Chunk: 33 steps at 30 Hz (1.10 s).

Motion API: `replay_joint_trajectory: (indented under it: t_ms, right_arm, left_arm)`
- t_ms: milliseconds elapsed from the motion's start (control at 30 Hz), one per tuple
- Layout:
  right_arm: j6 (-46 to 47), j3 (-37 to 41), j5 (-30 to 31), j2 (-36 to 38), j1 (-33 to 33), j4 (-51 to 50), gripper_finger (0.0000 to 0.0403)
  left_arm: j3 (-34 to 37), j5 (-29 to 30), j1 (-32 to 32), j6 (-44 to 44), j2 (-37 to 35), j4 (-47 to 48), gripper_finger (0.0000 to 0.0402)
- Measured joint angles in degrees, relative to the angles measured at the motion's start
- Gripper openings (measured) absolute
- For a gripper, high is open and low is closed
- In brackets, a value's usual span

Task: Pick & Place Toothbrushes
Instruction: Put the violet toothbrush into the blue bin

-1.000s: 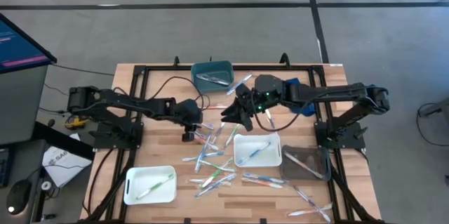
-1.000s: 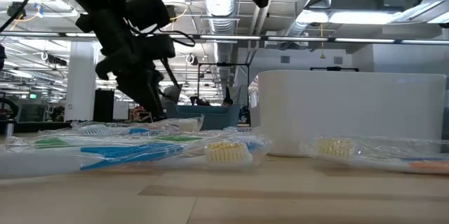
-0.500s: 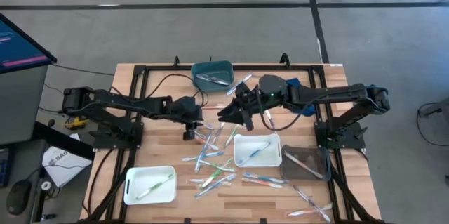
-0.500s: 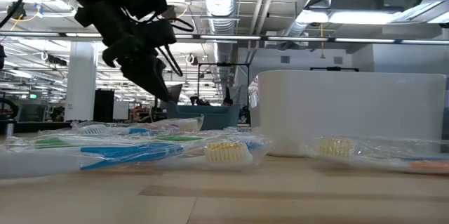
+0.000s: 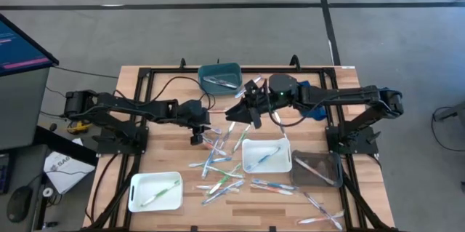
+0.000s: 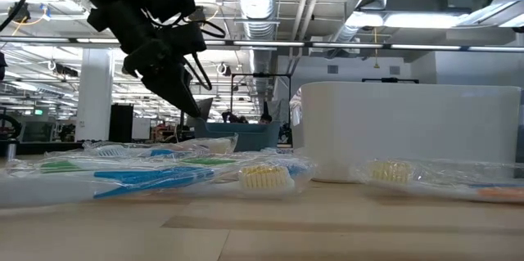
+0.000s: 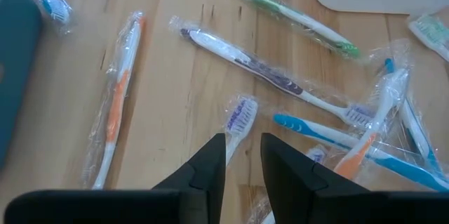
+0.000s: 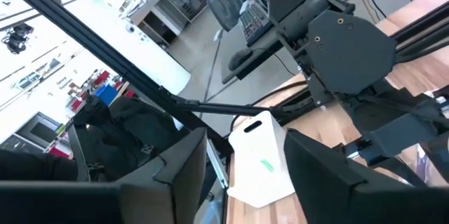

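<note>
The toothbrushes (image 5: pixel 218 161) are lying mostly in a loose pile on the table (image 5: pixel 145 94), each in a clear wrapper. A few are already sitting in the trays, and some strays are trailing off toward the near right corner. I am working the left pincer (image 7: pixel 243 157) low over the pile's far edge, where one brush with purple bristles (image 7: pixel 238 115) is pointing its handle straight into it. I cannot tell whether that brush is grasped or only lined up.

I am holding the right pincer (image 5: pixel 243 110) raised between the pile and the teal tray (image 5: pixel 211 68). It is released, with nothing between its jaws in the right wrist view.

As I judge it, the step in hand is taking that one brush cleanly. To do it well, I am aiming for the neck just below the bristle end. I am holding the left pincer still at a slant, and I am checking that no neighbouring wrapper is coming up with it. The orange brush (image 7: pixel 116 104) is lying well apart, but the blue one (image 7: pixel 316 133) is lying near. I am keeping the right arm clear of the left's lift path.

I am reading no brand or print on any wrapper, and the writing on the screen (image 5: pixel 18 43) beside the table is not legible.
</note>
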State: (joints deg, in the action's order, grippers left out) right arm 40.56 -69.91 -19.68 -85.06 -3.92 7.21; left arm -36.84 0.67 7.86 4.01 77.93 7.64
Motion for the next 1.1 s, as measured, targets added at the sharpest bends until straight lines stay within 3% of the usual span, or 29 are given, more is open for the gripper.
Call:
replay_joint_trajectory:
  t_ms: [367, 1100]
  right_arm:
    - [-0.42, 0.00, 0.85, 0.00, -0.37, -3.01, 0.0278]
    - [-0.44, 0.00, 0.22, -0.15, 0.08, -3.76, 0.0283]
  left_arm:
    - [0.04, 0.00, 0.00, -0.02, 0.00, 0.01, 0.0086]
    - [0.09, -1.39, 0.00, -4.81, 2.49, 0.34, 0.0093]
